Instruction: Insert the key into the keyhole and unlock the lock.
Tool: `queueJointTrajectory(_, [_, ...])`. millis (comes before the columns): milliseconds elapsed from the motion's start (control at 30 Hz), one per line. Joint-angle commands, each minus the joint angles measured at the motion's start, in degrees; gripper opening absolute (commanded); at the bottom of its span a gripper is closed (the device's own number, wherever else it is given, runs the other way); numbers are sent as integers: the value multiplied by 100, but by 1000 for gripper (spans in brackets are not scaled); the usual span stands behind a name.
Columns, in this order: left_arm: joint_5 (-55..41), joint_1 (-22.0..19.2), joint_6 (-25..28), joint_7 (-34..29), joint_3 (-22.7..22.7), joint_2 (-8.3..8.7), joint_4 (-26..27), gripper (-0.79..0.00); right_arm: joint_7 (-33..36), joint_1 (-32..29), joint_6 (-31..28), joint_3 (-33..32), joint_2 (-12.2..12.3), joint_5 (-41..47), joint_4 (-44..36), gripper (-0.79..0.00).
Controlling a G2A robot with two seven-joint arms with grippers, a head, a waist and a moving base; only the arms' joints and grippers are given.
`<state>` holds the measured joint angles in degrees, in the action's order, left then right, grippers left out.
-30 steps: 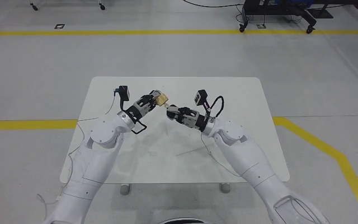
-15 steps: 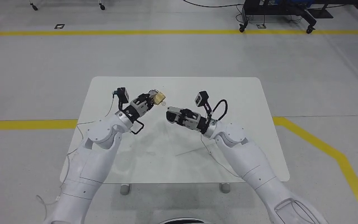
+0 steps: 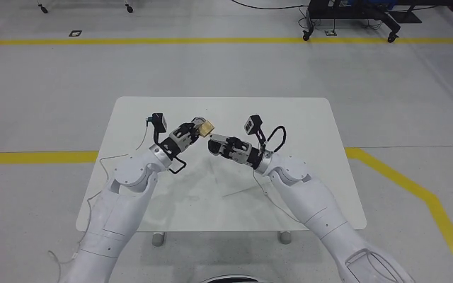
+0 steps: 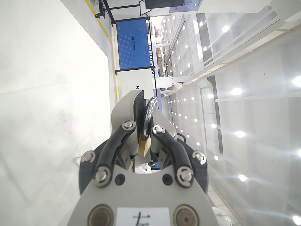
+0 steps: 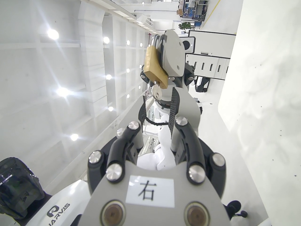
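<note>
The left fingers (image 4: 127, 109), pinching the brass padlock (image 5: 155, 62) by its loop above the counter (image 3: 297, 191), hold it at the half-open right fingers (image 5: 185, 109), so the key (image 5: 156, 92) sits in its hole and looks ready to turn.

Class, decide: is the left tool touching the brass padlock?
Touching. The left wrist view shows the left tool closed on the silver shackle of the padlock, with no gap on either side.
</note>
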<state>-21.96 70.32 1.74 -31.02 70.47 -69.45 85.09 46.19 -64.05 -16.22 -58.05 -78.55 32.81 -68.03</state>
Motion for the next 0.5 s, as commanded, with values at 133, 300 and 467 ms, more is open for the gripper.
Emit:
queueJointTrajectory(133, [50, 38, 63, -107, 12, 7, 55, -785, 12, 24, 16, 17, -21, 91, 66, -785])
queueJointTrajectory(300, [87, 43, 200, -227, 20, 11, 52, -785, 32, 40, 81, 26, -44, 256, 123, -785])
queueJointTrajectory(467, [60, 48, 380, -295, 41, 11, 65, -785, 238, 18, 174, 2, -83, 804, 187, -785])
